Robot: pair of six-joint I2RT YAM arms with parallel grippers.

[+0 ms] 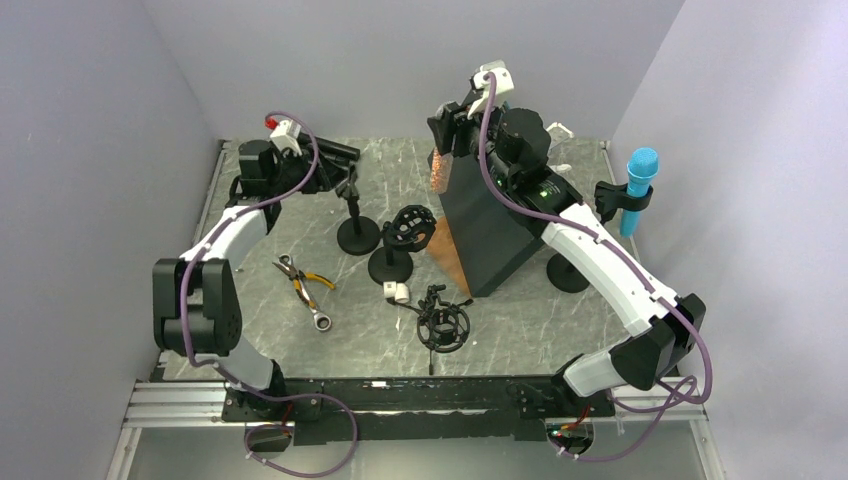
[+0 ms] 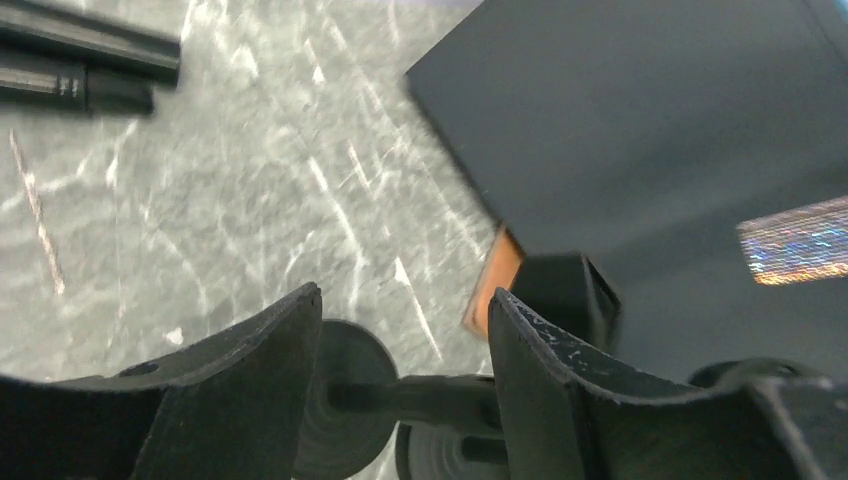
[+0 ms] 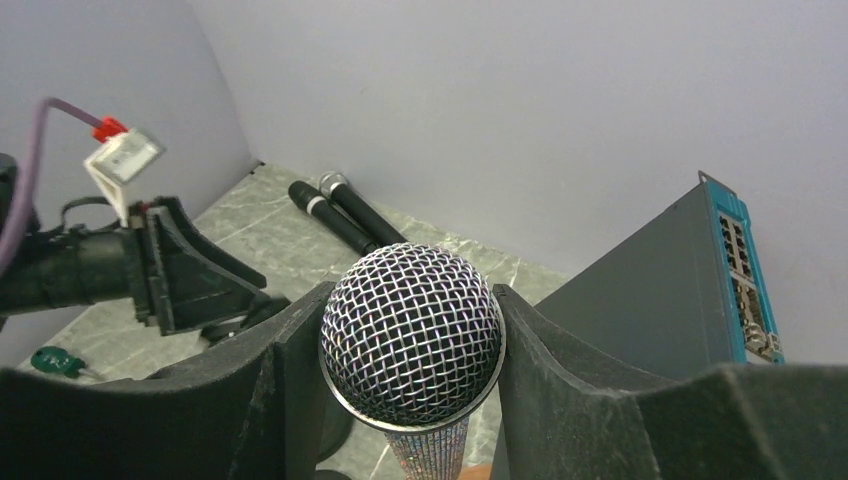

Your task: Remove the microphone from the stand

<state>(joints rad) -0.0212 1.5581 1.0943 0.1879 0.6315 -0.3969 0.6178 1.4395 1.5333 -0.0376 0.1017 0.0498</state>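
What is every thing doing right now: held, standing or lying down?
right gripper, shut on the glittery microphone.
glittery microphone, held high, off the stand.
left gripper, open around the stand.
stand, upright, empty.
blue microphone, upright, clipped in place.
black microphones, lying flat.
pliers, lying flat.

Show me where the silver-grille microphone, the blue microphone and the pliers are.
silver-grille microphone (image 3: 412, 335): right wrist view, centre of its mesh head.
blue microphone (image 1: 643, 163): top external view, on its blue head.
pliers (image 1: 300, 276): top external view, near the pivot, between jaws and orange handles.
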